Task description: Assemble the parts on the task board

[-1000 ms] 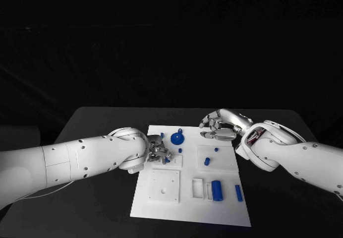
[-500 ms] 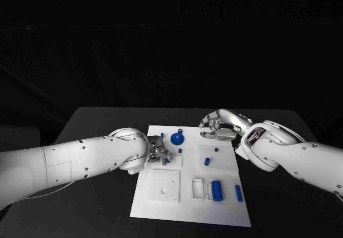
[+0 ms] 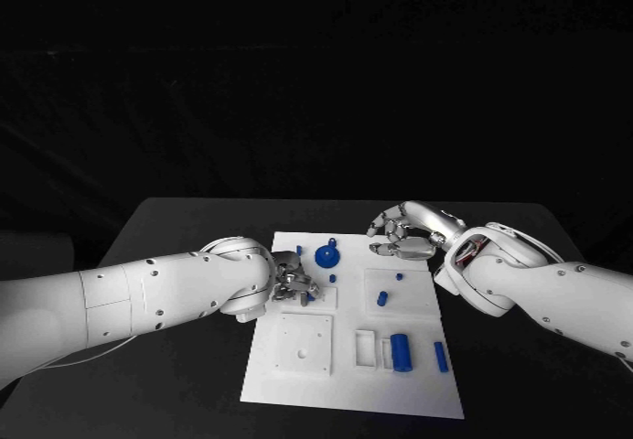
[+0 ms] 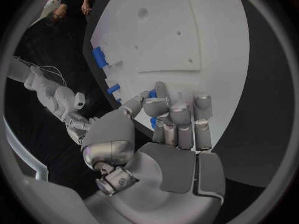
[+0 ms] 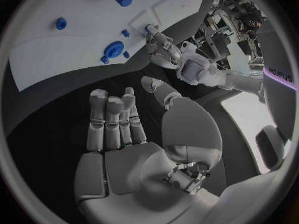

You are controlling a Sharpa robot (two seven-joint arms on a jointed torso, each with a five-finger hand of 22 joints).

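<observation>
Blue, rigid and light, the small part point(image 4: 152, 123) on the task board point(image 3: 354, 384) we judge best pinched at its sides, as the left hand point(image 3: 293, 283) pinches it, while the right hand point(image 3: 403, 230) hovers spread beyond the board.

likely a lab, black table point(image 3: 172, 229), white task board point(image 3: 356, 384)

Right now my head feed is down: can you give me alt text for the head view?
The left hand works a small blue part at the left edge of the white task board, while the right hand hangs empty above the board's far right corner. More blue parts lie across the board, among them a round disc and a cylinder.
</observation>
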